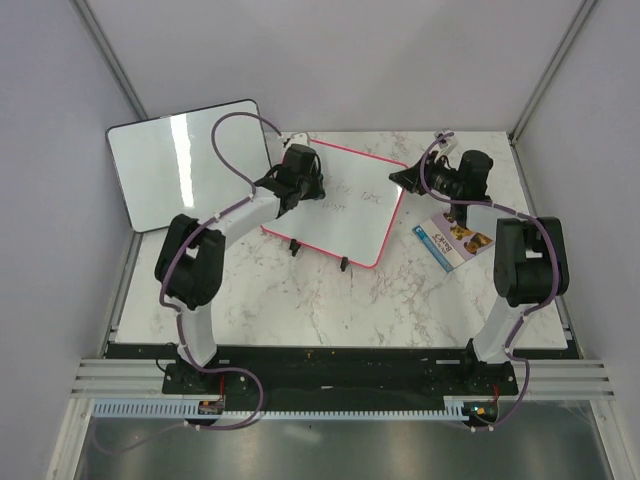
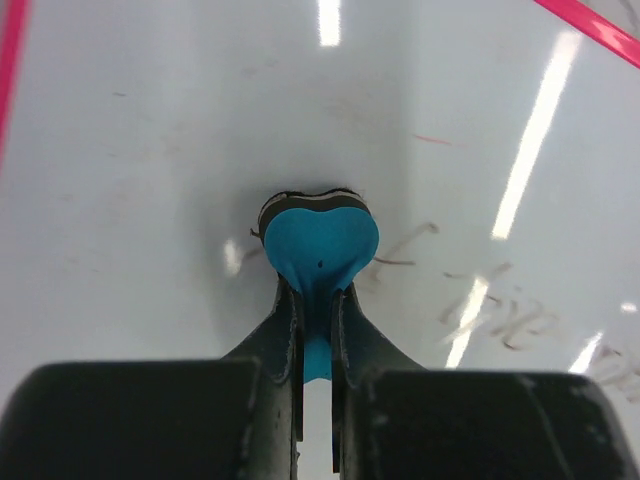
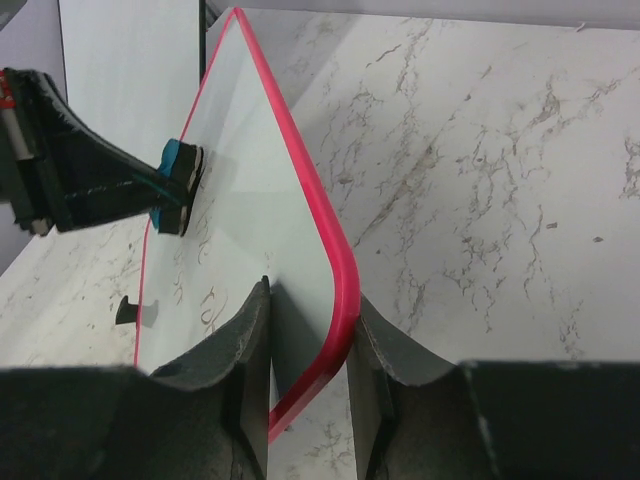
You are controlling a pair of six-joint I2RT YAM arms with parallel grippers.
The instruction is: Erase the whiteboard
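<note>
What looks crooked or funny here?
The whiteboard sits crooked, turned against the table edges, its rim pinched near a corner in the right fingers. Faint grey writing shows on it. The black-framed board at the back left also lies askew, seemingly poking past the table.

Left arm (image 1: pixel 215 235) comes up from the bottom left of the overhead view, elbow bent, reaching to the upper centre. Its left claw (image 2: pixel 316 300) is clamped tight on a blue eraser (image 2: pixel 320 240). Right arm (image 1: pixel 520 265) folds up the right side, wrist turned inward. The right claw (image 3: pixel 310 310) is pinching the whiteboard (image 3: pixel 250 190) edge, one finger on each face.
</note>
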